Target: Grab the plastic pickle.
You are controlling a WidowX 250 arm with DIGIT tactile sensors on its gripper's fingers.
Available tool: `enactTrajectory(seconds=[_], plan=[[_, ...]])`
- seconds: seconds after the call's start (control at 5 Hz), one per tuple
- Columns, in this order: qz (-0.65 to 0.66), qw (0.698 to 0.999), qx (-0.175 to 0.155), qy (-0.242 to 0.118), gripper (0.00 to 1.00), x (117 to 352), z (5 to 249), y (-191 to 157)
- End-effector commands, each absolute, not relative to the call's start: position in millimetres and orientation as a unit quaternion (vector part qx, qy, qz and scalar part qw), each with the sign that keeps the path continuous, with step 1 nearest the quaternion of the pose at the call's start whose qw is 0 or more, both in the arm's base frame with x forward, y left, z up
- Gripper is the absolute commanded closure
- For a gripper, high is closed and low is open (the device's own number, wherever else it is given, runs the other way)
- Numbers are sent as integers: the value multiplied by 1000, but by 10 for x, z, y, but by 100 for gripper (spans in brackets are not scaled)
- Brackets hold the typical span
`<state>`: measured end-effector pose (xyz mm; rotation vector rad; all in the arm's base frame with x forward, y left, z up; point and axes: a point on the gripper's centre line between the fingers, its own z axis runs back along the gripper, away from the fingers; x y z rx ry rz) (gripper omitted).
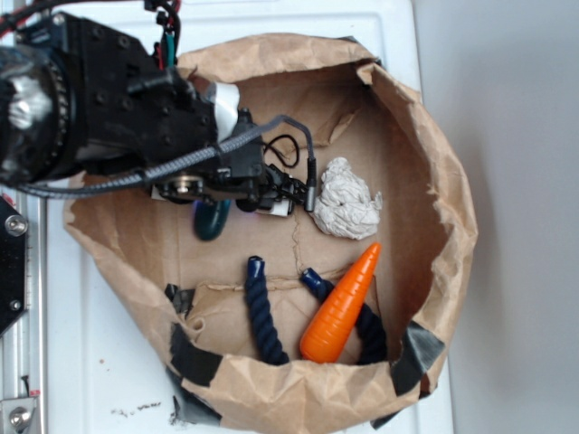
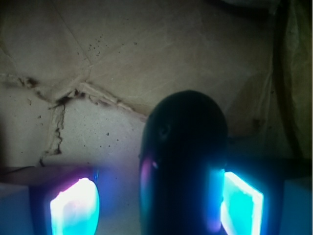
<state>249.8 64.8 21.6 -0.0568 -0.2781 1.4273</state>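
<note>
The plastic pickle (image 1: 212,220) is dark green and glossy. It lies on the brown paper floor, its upper end hidden under my gripper (image 1: 224,192). In the wrist view the pickle (image 2: 183,161) stands between my glowing pads. A clear gap separates it from the left pad (image 2: 76,208), while the right pad (image 2: 242,203) sits right at its side. My gripper (image 2: 159,205) is open around the pickle, low over the paper.
An orange carrot (image 1: 342,307) and a dark navy rope (image 1: 262,312) lie nearer the front. A white crumpled wad (image 1: 346,201) sits to the right of the gripper. The raised brown paper wall (image 1: 443,208), patched with black tape (image 1: 194,357), rings everything.
</note>
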Motion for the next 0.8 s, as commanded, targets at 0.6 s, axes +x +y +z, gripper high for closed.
enactTrajectory(seconds=[0.6], plan=[[460,863,-123,-167,100,2553,1327,792]])
